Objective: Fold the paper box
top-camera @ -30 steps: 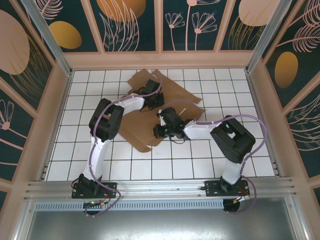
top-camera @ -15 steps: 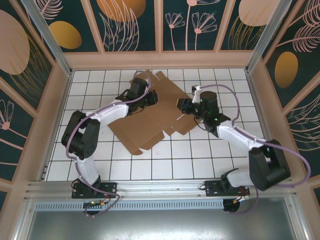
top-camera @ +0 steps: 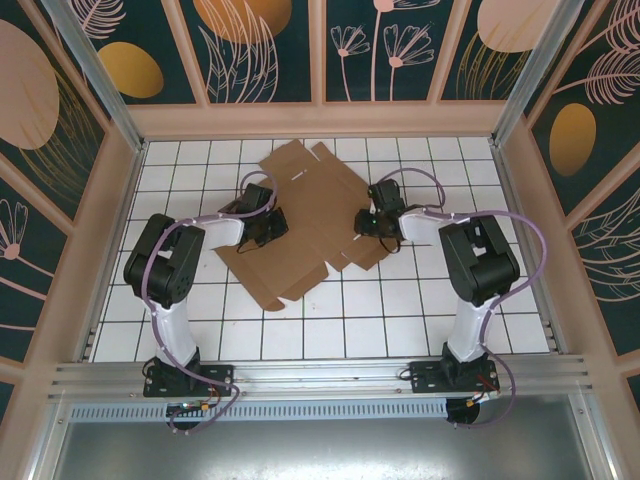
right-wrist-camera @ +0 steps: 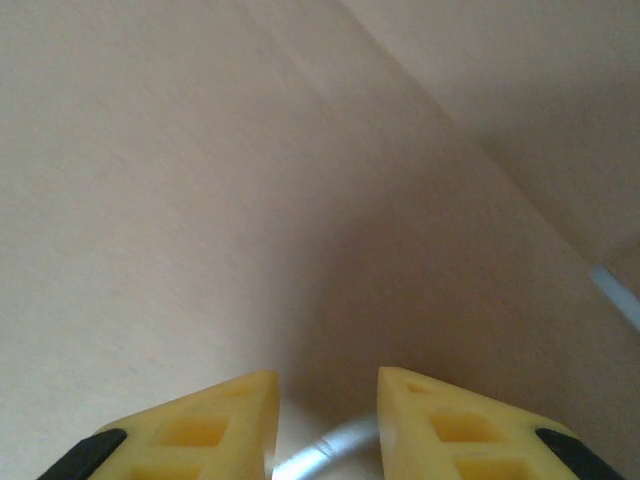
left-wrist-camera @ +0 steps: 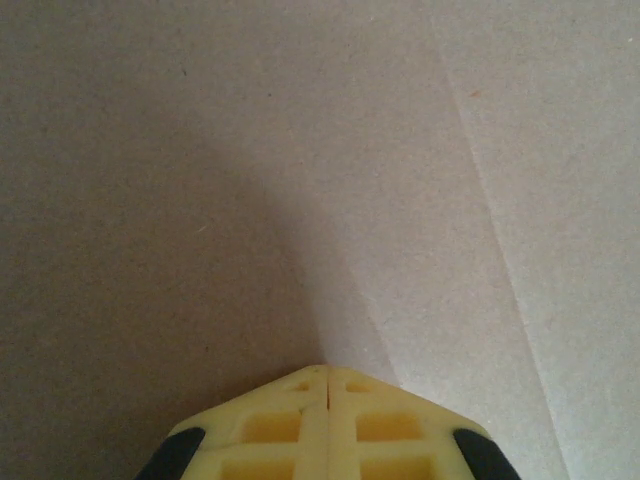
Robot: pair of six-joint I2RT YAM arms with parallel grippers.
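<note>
We are judging the paper box [top-camera: 315,215] to be light, thin and stiff, bending only along its scores, so a free flap edge is looking like the best place to pinch. It is lying flat on the worktop [top-camera: 420,300], skewed to the grid, its long axis seemingly running near-left to far-right. The left gripper [top-camera: 268,226] is hovering clenched and empty over it, and the right gripper [top-camera: 367,220] is sitting parted, holding nothing, at its right edge.
</note>
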